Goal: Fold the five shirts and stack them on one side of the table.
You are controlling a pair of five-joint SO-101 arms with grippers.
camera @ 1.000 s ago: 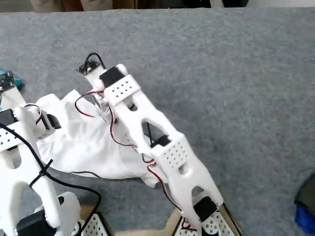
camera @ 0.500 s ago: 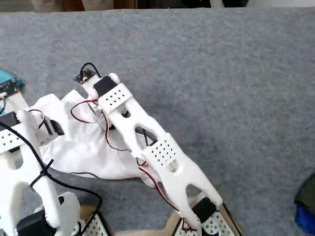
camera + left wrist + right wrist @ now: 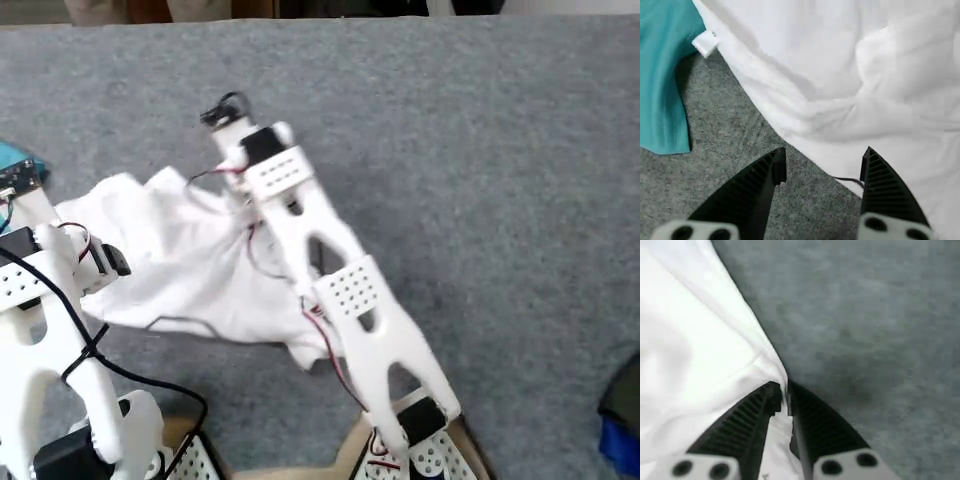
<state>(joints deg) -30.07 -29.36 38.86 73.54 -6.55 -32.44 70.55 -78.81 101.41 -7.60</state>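
two shirts are in sight on the grey worktop (image 3: 480,150). one white shirt (image 3: 180,270) lies rumpled and spread out on the left part of the worktop, close to the arms' bases. one teal shirt (image 3: 660,75) lies just beside it at the far left edge, with bare grey worktop showing between their lower edges. a small white tag (image 3: 705,44) sticks out from the white shirt's edge next to the teal cloth.

the right gripper (image 3: 785,390) is clenched on the white shirt: its two dark fingers (image 3: 755,415) meet with a fold of the cloth's edge pinched between them, at the shirt's far right corner where the cloth borders bare worktop. the left gripper (image 3: 822,157) is released, jaws wide apart, poised over the shirt's near left edge with grey worktop under one finger and white cloth under the other; it grasps nothing.

several things get in the way from above. the right arm (image 3: 330,290) runs from its base up across the right side of the white shirt and hides the cloth beneath it, along with its own gripper's tips. the left arm (image 3: 40,330) and its black cable (image 3: 70,310) cover the shirt's near left corner. a thin dark line runs along the shirt's near hem; i cannot tell whether it is a seam or a wire.

one dark and blue bundle (image 3: 622,412) sits at the right edge of the worktop, well apart from both shirts.
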